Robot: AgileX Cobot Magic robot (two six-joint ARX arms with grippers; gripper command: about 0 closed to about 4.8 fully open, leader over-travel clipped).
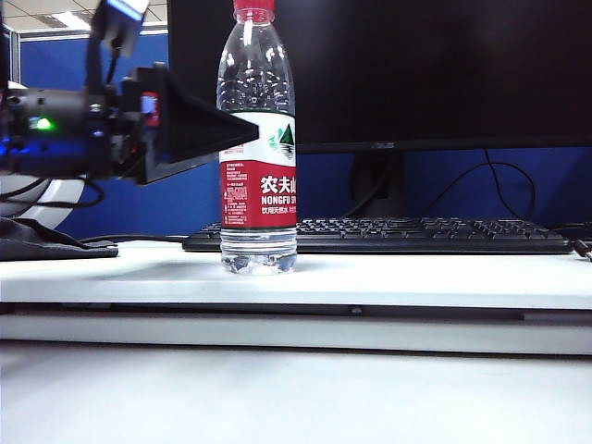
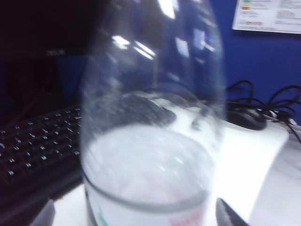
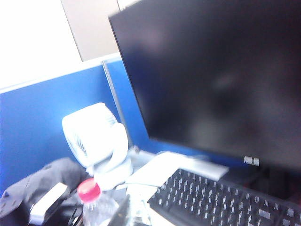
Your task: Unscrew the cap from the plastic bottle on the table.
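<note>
A clear plastic bottle [image 1: 258,148] is standing upright on the white desk [image 1: 416,277], just in front of a black keyboard [image 1: 416,236] and a dark monitor [image 1: 416,74], with its red cap [image 1: 253,10] sitting on the neck, apparently fully screwed on. The left pincer [image 1: 236,132] is reaching in level from the left side of the exterior view, its dark fingers spread wide and released, their tips arriving at the upper, white part of the bottle's red and white label. The left wrist view is showing the bottle's clear upper body [image 2: 150,117] filling the frame at close range; whether the fingers are touching the plastic cannot be told. The right pincer is clenched and holding nothing, by all signs, and is not appearing in the exterior view; its wrist camera is looking down from above at the cap [image 3: 89,189], with a white desk fan [image 3: 96,136] behind.

As a judgement, the job is barely beginning: the bottle is not yet being gripped, and steadying the body, grasping the cap and twisting it off are all remaining.
</note>
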